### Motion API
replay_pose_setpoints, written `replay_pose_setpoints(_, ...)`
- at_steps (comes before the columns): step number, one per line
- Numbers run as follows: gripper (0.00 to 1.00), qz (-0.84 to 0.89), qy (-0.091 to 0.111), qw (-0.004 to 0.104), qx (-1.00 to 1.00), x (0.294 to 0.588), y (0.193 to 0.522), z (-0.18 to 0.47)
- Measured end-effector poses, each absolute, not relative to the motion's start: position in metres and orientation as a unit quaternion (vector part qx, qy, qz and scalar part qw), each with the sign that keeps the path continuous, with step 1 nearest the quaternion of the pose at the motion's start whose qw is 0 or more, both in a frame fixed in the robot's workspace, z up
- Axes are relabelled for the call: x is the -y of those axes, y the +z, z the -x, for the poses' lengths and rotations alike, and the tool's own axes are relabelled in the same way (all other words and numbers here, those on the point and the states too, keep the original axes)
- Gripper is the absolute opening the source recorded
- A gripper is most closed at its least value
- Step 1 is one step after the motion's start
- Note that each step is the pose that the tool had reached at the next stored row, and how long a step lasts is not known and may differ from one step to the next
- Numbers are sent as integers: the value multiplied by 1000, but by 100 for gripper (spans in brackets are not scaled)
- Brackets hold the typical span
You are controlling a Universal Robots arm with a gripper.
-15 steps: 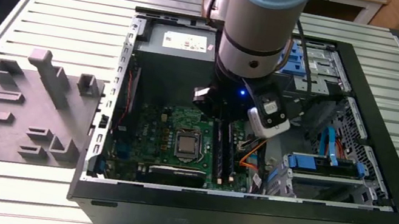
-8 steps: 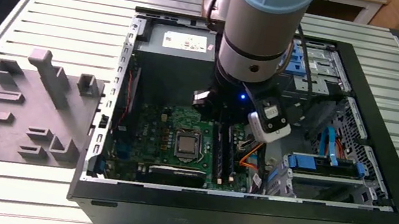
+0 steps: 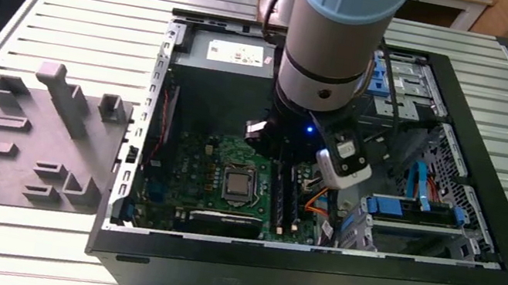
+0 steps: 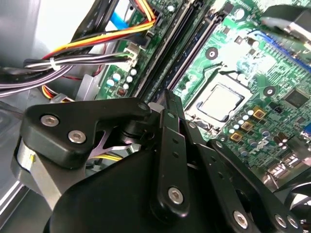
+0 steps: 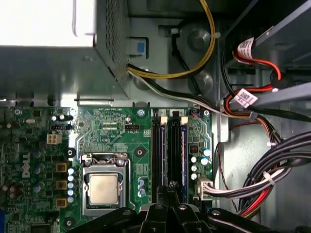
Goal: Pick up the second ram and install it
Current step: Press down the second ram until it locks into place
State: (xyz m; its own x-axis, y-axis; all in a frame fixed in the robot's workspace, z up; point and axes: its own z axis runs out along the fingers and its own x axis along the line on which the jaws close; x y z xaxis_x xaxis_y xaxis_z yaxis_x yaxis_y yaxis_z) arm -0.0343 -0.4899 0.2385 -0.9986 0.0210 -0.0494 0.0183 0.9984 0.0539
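In both wrist views my gripper point(image 5: 172, 188) point(image 4: 165, 98) hangs close over the near end of the black memory slots point(image 5: 171, 145) point(image 4: 183, 42), its fingertips drawn together, shut. Nothing shows between them. Two thin bluish strips point(image 5: 159, 155) point(image 5: 184, 155) run along the outer slots, and a dark blue strip point(image 4: 163, 73) leads up to the fingertips. I cannot tell whether one of these is the second ram. In the exterior view the arm point(image 3: 331, 62) stands inside the open computer case point(image 3: 316, 267), over the slots point(image 3: 285, 195).
The processor point(image 5: 103, 188) point(image 3: 238, 184) sits beside the slots. The grey power-supply box point(image 5: 48, 63) lies beyond the board. Cable bundles point(image 5: 272, 184) crowd the slots' other side. A grey fixture point(image 3: 24, 141) rests on the slatted table at the exterior view's left.
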Motion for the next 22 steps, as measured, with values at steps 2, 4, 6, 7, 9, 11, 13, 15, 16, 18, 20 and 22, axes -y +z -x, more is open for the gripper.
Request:
replay_pose_setpoints(2, 11, -10, 27, 25, -999, 492, 238, 34)
replay_pose_setpoints(4, 11, -10, 27, 25, -999, 494, 238, 34)
replay_pose_setpoints(6, 11, -10, 27, 25, -999, 496, 238, 34)
replay_pose_setpoints(7, 11, -10, 27, 25, -999, 497, 238, 34)
replay_pose_setpoints(9, 11, -10, 27, 25, -999, 499, 238, 34)
replay_pose_setpoints(11, 11, -10, 27, 25, -999, 501, 238, 34)
replay_pose_setpoints(13, 11, -10, 27, 25, -999, 502, 238, 34)
replay_pose_setpoints(15, 11, -10, 27, 25, -999, 503, 238, 34)
replay_pose_setpoints(16, 11, -10, 27, 25, -999, 504, 238, 34)
replay_pose_setpoints(18, 11, -10, 27, 25, -999, 506, 238, 34)
replay_pose_setpoints(20, 11, -10, 27, 25, -999, 508, 238, 34)
replay_pose_setpoints(22, 11, -10, 27, 25, -999, 510, 238, 34)
